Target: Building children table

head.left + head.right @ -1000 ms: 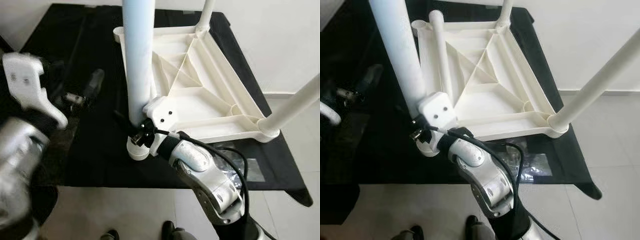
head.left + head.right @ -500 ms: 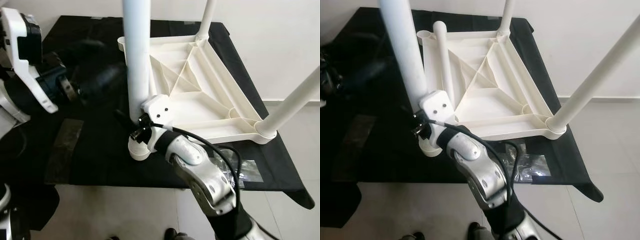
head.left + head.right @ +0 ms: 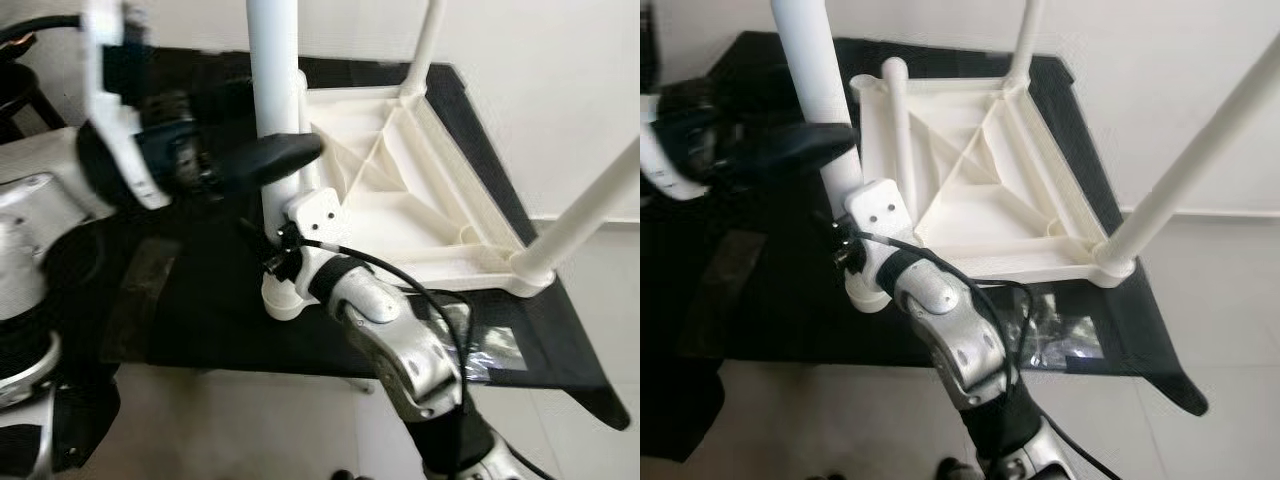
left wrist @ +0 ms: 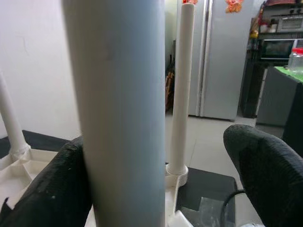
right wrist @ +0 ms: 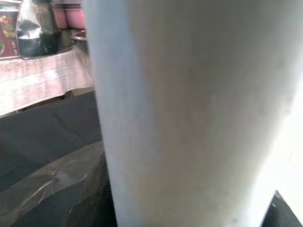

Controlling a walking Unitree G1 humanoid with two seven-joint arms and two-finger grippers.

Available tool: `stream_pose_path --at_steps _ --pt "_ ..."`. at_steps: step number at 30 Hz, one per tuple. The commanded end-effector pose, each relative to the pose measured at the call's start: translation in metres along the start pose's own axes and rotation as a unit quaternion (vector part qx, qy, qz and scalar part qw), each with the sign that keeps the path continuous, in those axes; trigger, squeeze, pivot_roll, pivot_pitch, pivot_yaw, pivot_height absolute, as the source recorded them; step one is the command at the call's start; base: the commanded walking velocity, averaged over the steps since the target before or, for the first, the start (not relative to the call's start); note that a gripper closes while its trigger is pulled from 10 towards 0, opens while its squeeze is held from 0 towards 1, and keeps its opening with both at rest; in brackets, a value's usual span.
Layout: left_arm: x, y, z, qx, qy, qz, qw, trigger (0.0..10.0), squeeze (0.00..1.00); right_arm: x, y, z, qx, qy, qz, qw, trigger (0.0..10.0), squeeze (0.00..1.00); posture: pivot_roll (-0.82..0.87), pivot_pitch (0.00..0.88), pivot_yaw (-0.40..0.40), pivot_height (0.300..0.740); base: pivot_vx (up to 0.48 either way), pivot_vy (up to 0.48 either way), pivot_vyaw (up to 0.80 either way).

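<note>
Three white legs stand up from the upturned white tabletop [image 3: 980, 190], which lies ribbed underside up on a black cloth [image 3: 770, 290] over a low surface. The near-left leg [image 3: 276, 130] sits in the corner socket [image 3: 283, 298] closest to the robot; the near-right leg [image 3: 1200, 165] rises slanted from its corner, a far leg [image 3: 1028, 40] stands at the back corner, and a thinner leg [image 3: 900, 120] lies loose along the left side.

Right gripper [image 3: 285, 255] is low on the near-left leg, just above the socket, its white housing against the leg. In the right wrist view the leg [image 5: 189, 113] runs straight between the black fingers [image 5: 94, 194], so it looks pinched on the leg, though contact on both sides is hard to confirm.

Left gripper [image 4: 156, 189] is higher up on the same leg, coming from the robot's left. Its fingers [image 4: 52, 189] are spread wide: one touches or nearly touches the leg [image 4: 118, 109], the other stands well apart from it. In the head views one dark finger [image 3: 275, 158] crosses in front of the leg, blurred.

Clear plastic bags [image 3: 1055, 335] lie on the cloth near the near-right corner. A fridge [image 4: 222, 56] stands in the background of the left wrist view.
</note>
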State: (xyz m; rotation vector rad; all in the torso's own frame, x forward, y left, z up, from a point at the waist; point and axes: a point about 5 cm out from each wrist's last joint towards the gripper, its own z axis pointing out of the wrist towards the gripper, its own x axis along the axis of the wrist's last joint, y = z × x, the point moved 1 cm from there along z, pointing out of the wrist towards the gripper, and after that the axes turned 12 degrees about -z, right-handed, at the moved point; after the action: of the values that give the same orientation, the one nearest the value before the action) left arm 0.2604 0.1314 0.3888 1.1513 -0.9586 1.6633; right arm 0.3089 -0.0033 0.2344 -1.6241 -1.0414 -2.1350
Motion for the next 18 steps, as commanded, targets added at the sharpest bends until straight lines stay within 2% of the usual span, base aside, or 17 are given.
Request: stream_pose_path --at_steps 1,2,3,4,5,8,18 --pt "0.0011 0.0014 0.0043 -0.003 -0.001 0.01 1.0 10.0 0.0 -0.0422 -0.0142 -0.0034 0.027 -0.1 0.014 0.995 10.0 0.0 0.05 0.195 -0.05 0.74 0.0 0.0 0.0" --pt "0.0012 -0.0007 0.0069 -0.001 0.001 0.008 1.0 10.0 0.0 -0.0421 -0.0145 -0.003 0.028 -0.099 0.014 0.995 10.0 0.0 0.06 0.195 -0.048 0.74 0.0 0.0 0.0" --pt "0.0012 -0.0018 0.0091 -0.003 0.0 0.008 1.0 1.1 0.0 -0.042 -0.0147 -0.0029 0.029 -0.099 0.015 0.995 10.0 0.0 0.06 0.195 -0.048 0.74 0.0 0.0 0.0" --pt "0.0012 -0.0018 0.0091 -0.003 0.0 0.008 1.0 1.1 0.0 -0.042 -0.0147 -0.0029 0.029 -0.099 0.015 0.995 10.0 0.0 0.06 0.195 -0.048 0.74 0.0 0.0 0.0" --pt "0.0002 -0.0018 0.0112 -0.01 -0.004 0.004 1.0 0.0 0.0 -0.0419 -0.015 -0.0027 0.029 -0.098 0.015 0.995 10.0 0.0 0.05 0.195 -0.047 0.74 0.0 0.0 0.0" --pt "-0.0024 -0.0008 0.0128 -0.031 -0.029 -0.001 0.999 0.0 0.0 -0.042 -0.0154 -0.0017 0.031 -0.097 0.016 0.995 10.0 0.0 0.05 0.196 -0.047 0.74 0.0 0.0 0.0" --pt "-0.0059 0.0011 0.0134 -0.051 -0.06 -0.005 0.997 0.0 0.0 -0.0419 -0.0142 -0.001 0.032 -0.096 0.014 0.995 10.0 0.0 0.05 0.197 -0.048 0.74 0.0 0.0 0.0"
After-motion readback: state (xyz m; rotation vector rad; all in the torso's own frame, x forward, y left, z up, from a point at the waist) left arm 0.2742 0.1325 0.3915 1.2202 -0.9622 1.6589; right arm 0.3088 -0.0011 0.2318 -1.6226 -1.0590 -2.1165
